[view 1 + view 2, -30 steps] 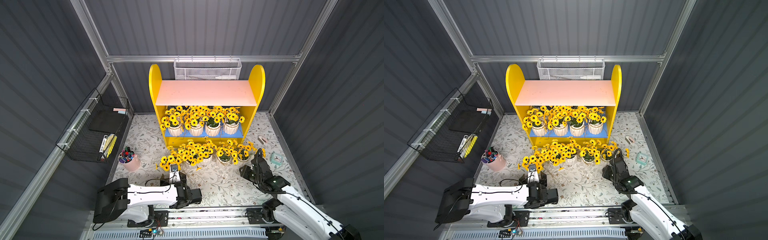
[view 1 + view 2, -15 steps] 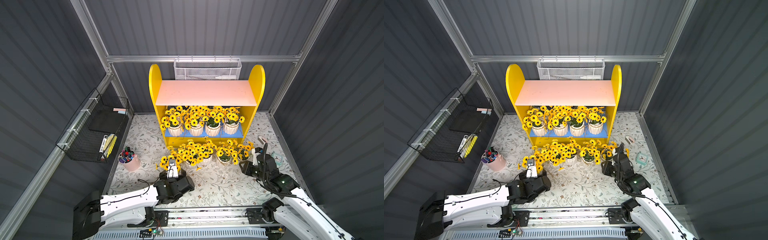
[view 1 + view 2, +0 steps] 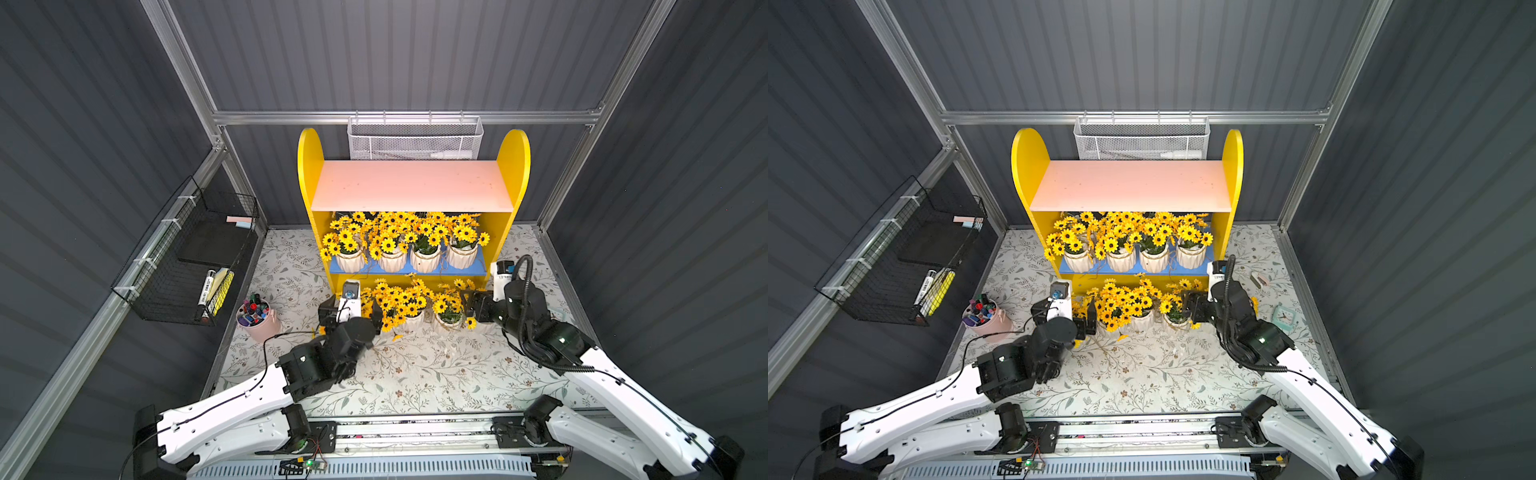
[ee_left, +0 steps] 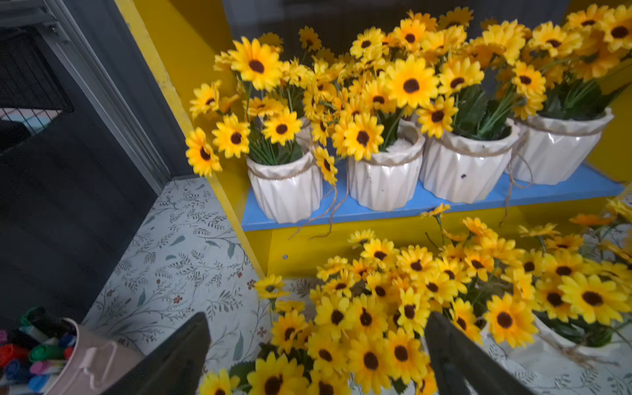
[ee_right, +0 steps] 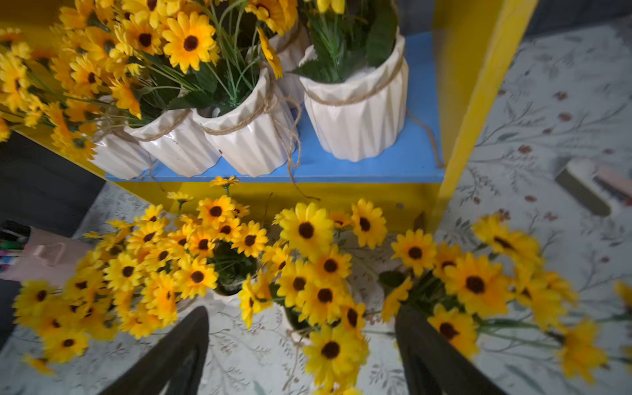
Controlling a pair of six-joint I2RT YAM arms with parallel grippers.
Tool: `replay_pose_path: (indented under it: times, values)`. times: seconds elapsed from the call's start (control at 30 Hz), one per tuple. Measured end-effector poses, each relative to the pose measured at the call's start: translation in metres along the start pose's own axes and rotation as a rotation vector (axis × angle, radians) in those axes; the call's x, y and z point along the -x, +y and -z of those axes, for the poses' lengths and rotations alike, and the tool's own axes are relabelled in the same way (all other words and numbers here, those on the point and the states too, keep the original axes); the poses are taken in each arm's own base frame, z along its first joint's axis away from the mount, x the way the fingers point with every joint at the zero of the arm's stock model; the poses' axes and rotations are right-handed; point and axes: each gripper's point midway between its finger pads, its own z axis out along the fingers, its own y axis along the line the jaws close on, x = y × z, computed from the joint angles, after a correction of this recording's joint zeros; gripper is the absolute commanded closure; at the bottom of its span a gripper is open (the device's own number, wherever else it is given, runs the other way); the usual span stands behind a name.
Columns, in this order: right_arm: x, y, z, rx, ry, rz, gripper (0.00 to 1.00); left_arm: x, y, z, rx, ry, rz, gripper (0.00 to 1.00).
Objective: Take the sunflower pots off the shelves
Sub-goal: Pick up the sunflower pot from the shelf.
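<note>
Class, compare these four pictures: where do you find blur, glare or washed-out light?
Right wrist view: the yellow dark-centred artificial sunflowers nearest the lens are smeared; the white ribbed ceramic pots on the blue lower board are sharper, with glossy highlights. Left wrist view: same glare on those pots. Both top views: the pale pink upper board looks washed out.

No text can be read: print is seen on a marker (image 3: 206, 286) in the black wire basket (image 3: 158, 299) beside the shelves (image 3: 411, 191), but too small to be made out.
</note>
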Motion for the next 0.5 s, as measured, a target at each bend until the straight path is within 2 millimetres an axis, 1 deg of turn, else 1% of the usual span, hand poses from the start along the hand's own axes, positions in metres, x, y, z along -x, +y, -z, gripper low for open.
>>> replay_pose_path:
  times: [0.13,0.23,0.3,0.4,0.5]
  values:
    - [0.018,-0.002,-0.022,-0.066,-0.044,0.033,0.01,0.037,0.011,-0.023,-0.001,-0.007,0.050,0.01]
    - [0.037,-0.003,-0.038,-0.095,-0.068,0.033,0.01,0.064,0.012,-0.041,-0.019,-0.007,0.062,0.01]
    - [0.046,-0.008,-0.046,-0.113,-0.083,0.021,0.01,0.078,0.012,-0.054,-0.035,-0.005,0.063,0.01]
    - [0.052,-0.021,-0.055,-0.139,-0.094,-0.001,0.01,0.088,0.018,-0.069,-0.053,0.000,0.052,0.01]
    - [0.053,-0.030,-0.065,-0.153,-0.092,-0.015,0.01,0.083,0.025,-0.079,-0.064,0.012,0.047,0.01]
